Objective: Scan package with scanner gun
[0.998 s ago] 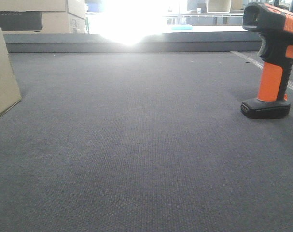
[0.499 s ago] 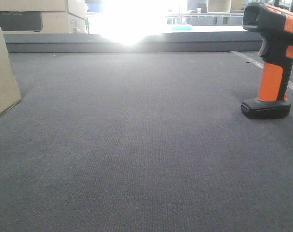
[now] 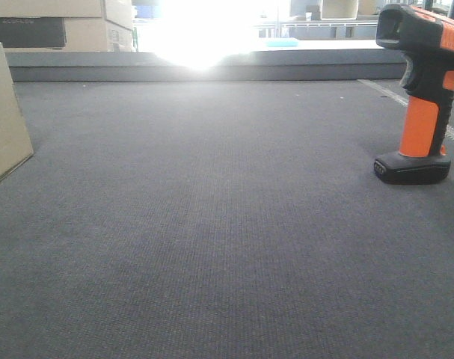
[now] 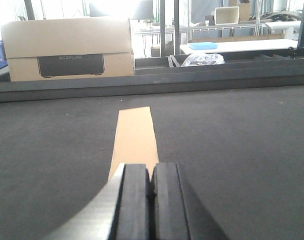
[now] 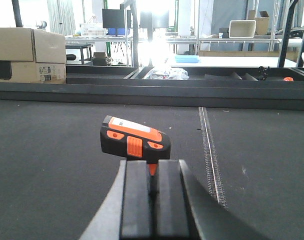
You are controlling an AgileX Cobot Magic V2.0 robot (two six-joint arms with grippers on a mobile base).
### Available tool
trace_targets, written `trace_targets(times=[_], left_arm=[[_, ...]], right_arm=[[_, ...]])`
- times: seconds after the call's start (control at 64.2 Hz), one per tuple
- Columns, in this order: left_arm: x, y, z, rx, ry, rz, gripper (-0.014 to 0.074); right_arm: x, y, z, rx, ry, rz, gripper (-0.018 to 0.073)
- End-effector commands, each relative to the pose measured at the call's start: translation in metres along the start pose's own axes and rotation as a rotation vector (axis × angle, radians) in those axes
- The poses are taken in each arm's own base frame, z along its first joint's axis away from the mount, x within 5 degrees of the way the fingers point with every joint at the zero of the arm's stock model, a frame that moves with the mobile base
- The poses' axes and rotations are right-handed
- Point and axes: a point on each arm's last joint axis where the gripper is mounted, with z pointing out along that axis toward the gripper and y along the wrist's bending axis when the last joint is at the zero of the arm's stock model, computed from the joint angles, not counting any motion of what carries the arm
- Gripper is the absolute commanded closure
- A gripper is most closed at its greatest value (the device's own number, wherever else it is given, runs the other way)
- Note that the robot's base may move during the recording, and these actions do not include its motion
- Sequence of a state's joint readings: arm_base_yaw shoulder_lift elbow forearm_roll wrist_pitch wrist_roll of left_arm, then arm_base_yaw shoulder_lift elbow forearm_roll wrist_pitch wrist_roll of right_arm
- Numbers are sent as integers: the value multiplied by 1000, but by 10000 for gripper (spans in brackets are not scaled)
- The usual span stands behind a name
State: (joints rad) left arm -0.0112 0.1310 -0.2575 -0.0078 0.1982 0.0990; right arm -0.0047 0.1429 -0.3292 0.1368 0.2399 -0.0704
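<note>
Both our grippers are pressed closed, empty: left gripper (image 4: pixel 150 187) faces the package (image 4: pixel 134 139) at 12 o'clock, right gripper (image 5: pixel 153 186) faces the upright scanner gun (image 5: pixel 134 139) on the table (image 3: pixel 212 224).

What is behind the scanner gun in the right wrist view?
Behind the scanner gun lie dark mat and a raised ledge. Its handle is mostly hidden by the right gripper.

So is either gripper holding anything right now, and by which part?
Nothing is held. The left gripper and right gripper are both shut empty; the scanner gun stands alone, the package lies untouched.
</note>
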Motion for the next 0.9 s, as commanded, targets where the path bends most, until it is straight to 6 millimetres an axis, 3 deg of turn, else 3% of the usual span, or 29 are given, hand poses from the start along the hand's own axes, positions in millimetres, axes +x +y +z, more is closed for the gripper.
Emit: trace_targets(times=[0.0,0.171,0.888], left_arm=[[20,-1,-2,-20,-43,-18,707],[61,-3,-1,-47,-69,-40,707],[60,-3,-1,-45,-83,-40,707]], right_arm=[[-1,-1,0,9,-16,-8,713],[-1,-1,0,9,-16,-8,713],[-1,-1,0,9,-16,-8,713]])
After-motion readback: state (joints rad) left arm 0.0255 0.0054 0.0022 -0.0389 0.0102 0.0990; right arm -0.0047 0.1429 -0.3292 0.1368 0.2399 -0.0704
